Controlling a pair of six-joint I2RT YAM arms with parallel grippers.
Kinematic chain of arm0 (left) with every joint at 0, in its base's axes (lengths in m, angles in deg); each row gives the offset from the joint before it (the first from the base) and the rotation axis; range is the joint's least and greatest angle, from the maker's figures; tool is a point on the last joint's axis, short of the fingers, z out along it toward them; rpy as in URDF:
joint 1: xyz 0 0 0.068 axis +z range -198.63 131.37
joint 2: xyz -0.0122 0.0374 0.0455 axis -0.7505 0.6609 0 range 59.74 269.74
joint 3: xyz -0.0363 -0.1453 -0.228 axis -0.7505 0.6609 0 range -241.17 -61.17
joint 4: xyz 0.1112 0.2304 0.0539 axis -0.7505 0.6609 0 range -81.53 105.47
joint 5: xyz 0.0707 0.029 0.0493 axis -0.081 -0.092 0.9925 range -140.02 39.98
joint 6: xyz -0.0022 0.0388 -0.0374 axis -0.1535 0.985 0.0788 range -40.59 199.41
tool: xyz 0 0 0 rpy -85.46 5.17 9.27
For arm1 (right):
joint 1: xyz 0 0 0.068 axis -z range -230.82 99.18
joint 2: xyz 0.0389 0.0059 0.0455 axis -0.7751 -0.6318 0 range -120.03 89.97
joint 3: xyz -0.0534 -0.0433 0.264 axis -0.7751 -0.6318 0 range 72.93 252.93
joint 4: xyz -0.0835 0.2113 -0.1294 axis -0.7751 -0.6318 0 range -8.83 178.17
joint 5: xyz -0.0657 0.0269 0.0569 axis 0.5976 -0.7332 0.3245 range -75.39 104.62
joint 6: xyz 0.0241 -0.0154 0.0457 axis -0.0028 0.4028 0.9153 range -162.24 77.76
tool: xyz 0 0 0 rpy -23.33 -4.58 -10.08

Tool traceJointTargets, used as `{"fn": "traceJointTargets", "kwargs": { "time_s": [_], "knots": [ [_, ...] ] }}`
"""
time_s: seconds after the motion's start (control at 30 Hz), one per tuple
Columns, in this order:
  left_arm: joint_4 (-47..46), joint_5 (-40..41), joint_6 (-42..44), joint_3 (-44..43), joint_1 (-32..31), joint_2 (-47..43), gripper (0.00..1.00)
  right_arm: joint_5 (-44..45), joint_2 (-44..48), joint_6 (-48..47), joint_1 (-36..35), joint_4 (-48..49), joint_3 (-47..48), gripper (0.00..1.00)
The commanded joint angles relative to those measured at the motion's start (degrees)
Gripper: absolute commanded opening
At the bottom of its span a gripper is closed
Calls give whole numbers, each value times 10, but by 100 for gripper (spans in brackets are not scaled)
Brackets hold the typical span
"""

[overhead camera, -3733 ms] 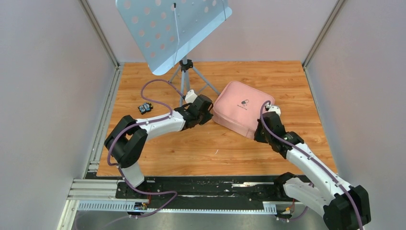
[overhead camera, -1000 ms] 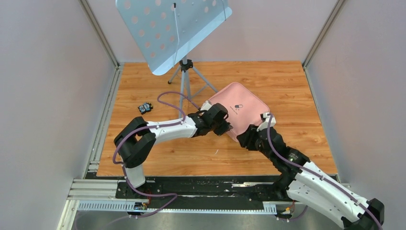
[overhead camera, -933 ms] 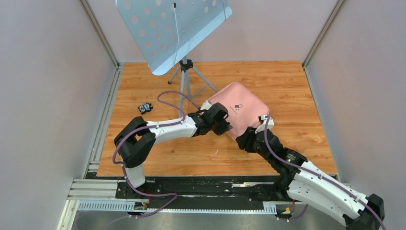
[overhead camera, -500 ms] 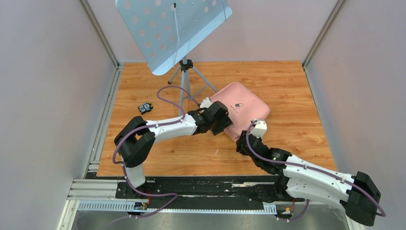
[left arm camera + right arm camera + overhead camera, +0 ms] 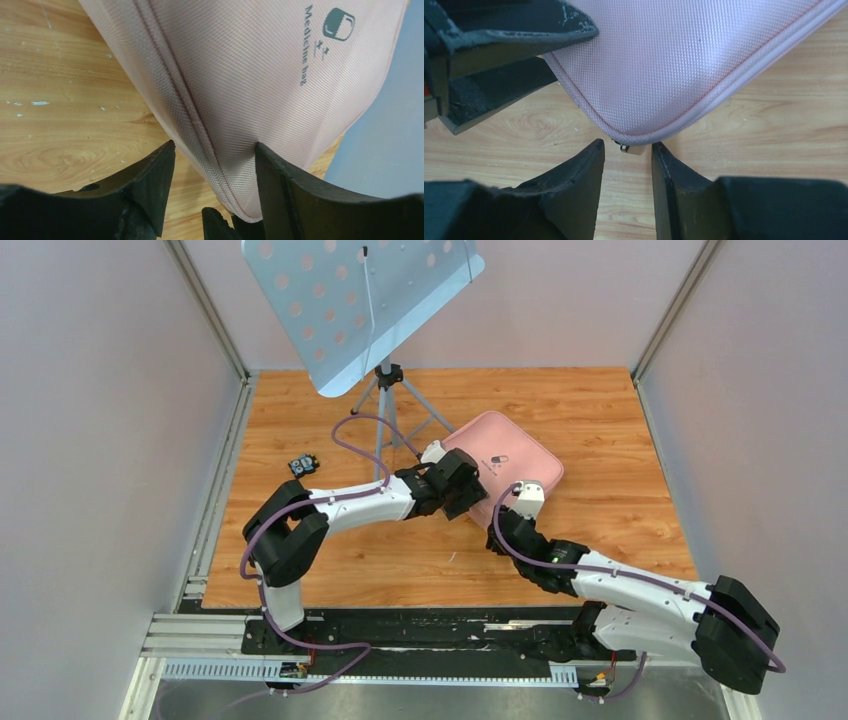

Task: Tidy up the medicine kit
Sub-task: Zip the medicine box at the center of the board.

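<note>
The pink medicine kit [image 5: 515, 455] lies zipped shut on the wooden table, its pill logo facing up. My left gripper [image 5: 472, 498] is open around the kit's near-left edge [image 5: 260, 75]: the right finger [image 5: 280, 190] touches the fabric and the left finger [image 5: 150, 185] stands apart. My right gripper [image 5: 493, 523] is open at the kit's near corner [image 5: 664, 65]. The small zipper pull [image 5: 631, 148] hangs just at its fingertips [image 5: 626, 147], touching neither. The left gripper's fingers [image 5: 499, 30] show at the top left of the right wrist view.
A blue perforated music stand [image 5: 360, 300] on a tripod [image 5: 395, 415] stands behind the left arm. A small black object [image 5: 303, 465] lies on the table to the left. Grey walls close in both sides.
The left gripper has opened from shut on the kit's edge. The right arm has swung down and left, bringing its gripper to the kit's near corner. The kit has settled flatter.
</note>
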Motion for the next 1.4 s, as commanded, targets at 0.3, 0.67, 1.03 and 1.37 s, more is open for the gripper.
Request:
{"fn": "traceJointTargets", "kwargs": {
  "time_s": [0.3,0.67,1.03,1.37],
  "knots": [
    [8,7,7,-21,9,10,41,12,-24,-37,23,80,10,24],
    [5,-3,3,-22,9,14,28,11,-7,-49,29,82,-2,6],
    [7,-4,0,-18,9,13,0,65,61,-38,30,41,-28,0],
    [11,7,9,5,18,-15,0,66,59,20,43,-31,-22,0]
  ]
}}
